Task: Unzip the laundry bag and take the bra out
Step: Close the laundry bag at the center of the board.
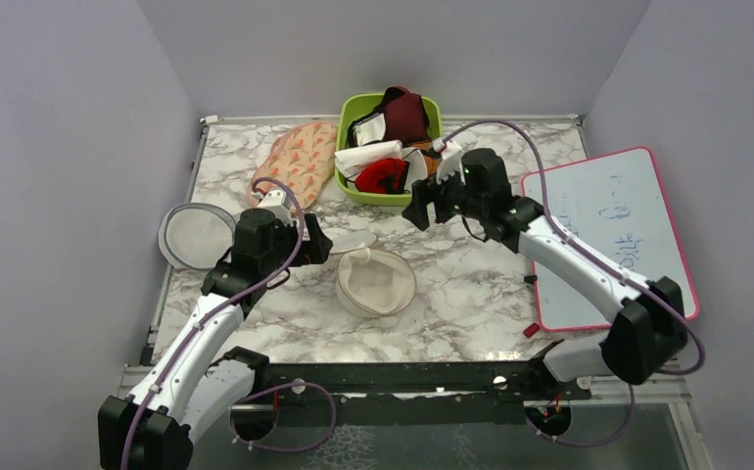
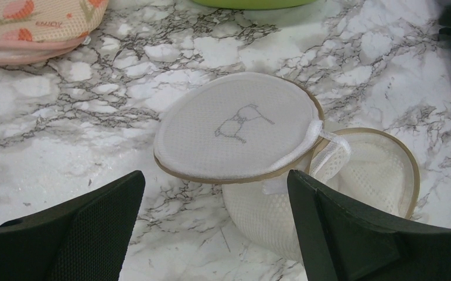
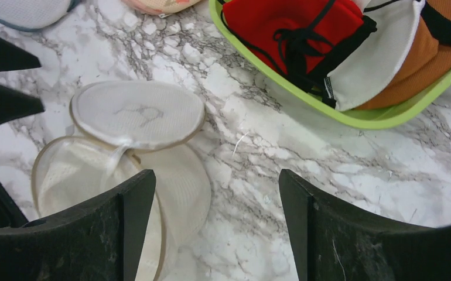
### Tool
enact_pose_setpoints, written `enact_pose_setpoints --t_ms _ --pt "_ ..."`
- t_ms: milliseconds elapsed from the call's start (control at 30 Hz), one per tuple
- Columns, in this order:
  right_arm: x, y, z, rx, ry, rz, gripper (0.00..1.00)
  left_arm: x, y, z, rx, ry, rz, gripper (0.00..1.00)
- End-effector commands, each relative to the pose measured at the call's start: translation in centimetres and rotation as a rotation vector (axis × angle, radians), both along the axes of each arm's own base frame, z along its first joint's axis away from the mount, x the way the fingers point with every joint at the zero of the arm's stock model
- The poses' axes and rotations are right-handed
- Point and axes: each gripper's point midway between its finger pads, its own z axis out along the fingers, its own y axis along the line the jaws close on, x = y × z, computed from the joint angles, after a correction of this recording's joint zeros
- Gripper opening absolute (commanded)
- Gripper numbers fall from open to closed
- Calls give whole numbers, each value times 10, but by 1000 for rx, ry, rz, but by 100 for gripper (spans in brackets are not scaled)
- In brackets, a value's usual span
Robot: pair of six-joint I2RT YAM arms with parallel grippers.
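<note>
The laundry bag (image 1: 376, 281) lies unzipped near the middle of the bench (image 1: 491, 294), with its flat lid (image 2: 238, 126) folded back toward the far edge. The left hand (image 1: 314, 245) sits just left of the bag, jaws wide and gripping nothing; the lid lies ahead of its fingers. The bra (image 3: 293, 23) lies in the green basket (image 3: 358, 119) at the far edge, among other garments. The right hand (image 1: 427, 211) hovers just in front of the basket, spread wide and empty, near the bra.
</note>
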Motion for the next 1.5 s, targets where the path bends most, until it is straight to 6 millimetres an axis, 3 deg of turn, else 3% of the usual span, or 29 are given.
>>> enact_pose_setpoints --t_ms 0,100,233,400,533,667,933,1167,1400,1467 --pt "-23 -16 21 48 -58 -2 76 0 9 -14 -154 170 258 87" --pt "-39 -27 30 58 -88 -2 76 2 2 -16 -277 267 357 89" --pt "-60 -40 45 72 -139 11 76 -6 3 -33 -434 445 570 71" --pt "-80 -56 59 80 -186 2 76 -11 3 -54 -573 554 710 73" --pt "-93 -67 63 95 -220 -13 76 4 -4 -55 -630 549 700 82" --pt "-101 -76 64 99 -238 -33 77 18 -14 -60 -681 554 655 81" --pt "-105 -84 64 101 -255 -55 77 36 -20 -74 -771 545 593 58" --pt "-102 -85 59 91 -249 -66 77 54 -21 -55 -827 414 459 44" --pt "-98 -86 56 73 -242 -84 77 55 -28 -44 -889 413 365 34" --pt "-97 -87 55 67 -243 -91 77 53 -33 -42 -903 429 328 27"
